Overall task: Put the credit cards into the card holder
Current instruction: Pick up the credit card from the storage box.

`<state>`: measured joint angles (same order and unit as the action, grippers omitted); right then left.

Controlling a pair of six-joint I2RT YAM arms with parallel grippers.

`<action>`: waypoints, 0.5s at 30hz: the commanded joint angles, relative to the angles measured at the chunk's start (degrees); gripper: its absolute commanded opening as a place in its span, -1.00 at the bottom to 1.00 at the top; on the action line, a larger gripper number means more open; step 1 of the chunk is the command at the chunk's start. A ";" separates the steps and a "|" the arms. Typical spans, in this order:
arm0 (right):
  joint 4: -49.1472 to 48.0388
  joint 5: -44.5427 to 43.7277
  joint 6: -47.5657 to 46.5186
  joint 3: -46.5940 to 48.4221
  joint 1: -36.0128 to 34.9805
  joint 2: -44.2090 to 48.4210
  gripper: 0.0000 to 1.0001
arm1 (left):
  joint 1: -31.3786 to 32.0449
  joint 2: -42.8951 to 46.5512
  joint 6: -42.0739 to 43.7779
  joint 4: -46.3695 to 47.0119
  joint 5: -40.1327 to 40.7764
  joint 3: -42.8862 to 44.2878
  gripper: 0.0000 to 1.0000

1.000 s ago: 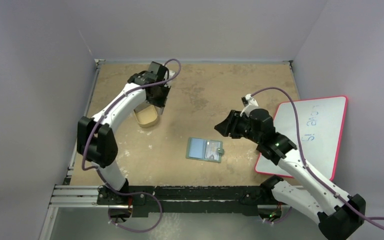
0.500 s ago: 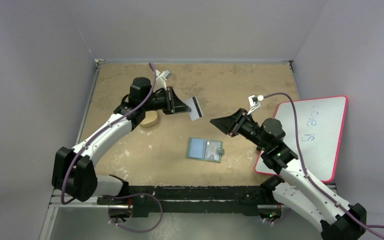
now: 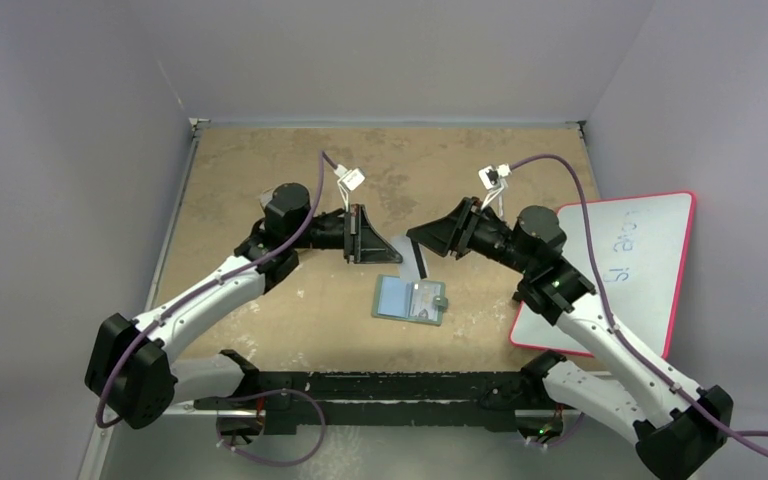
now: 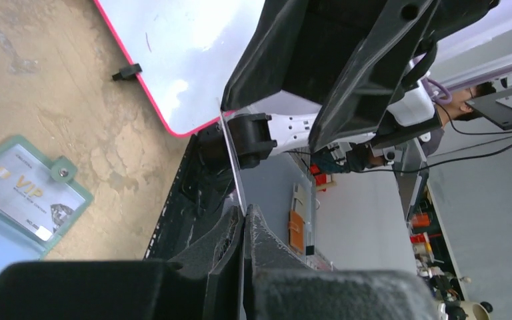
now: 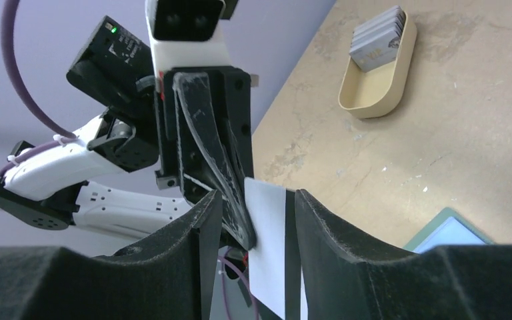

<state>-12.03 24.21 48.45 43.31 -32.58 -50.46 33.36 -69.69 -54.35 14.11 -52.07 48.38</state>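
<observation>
1. While the left gripper is clenched tight on one end of a white credit card with a black stripe, the right gripper has its jaws spread, straddling the card's free end without pinching it as far as I can see; looks like a mid-air handoff to me.
2. To do this well, I'd push the right fingers further along the card so the pads land flat on its faces, clear of the left fingertips; close them fully before the left lets go; thin card, so a corner grip will probably let it swivel or drop.
3. Held card hangs between the two claws, above the table and just beyond the card holder; holder lies open and flat, with a VIP card already in one pocket; the other grey cards stand in the tan tray further back; pink-edged whiteboard sits off to the right.
4. Hard to tell: whether a right pad is touching the card; left wrist view shows it edge-on only; top view hides the tray behind the left arm; both wrist views cut off the holder, so I can't count free pockets.
</observation>
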 commanded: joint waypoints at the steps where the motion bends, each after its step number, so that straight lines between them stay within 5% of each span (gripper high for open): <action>1: 7.00 -0.18 -5.02 4.82 0.06 -0.85 -0.06 | 0.91 2.55 2.02 3.53 -2.81 -0.39 -1.00; 12: 11.48 3.49 -6.48 4.29 0.07 0.44 0.00 | 1.00 2.89 4.17 1.97 -3.53 -0.72 -1.00; 15: 8.82 4.52 -5.69 2.12 0.13 1.87 -0.31 | 1.00 2.48 4.58 1.30 -2.99 -0.90 -1.00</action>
<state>-0.05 25.52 42.98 47.09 -32.56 -50.81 34.20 -68.29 -51.62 13.69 -54.26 47.70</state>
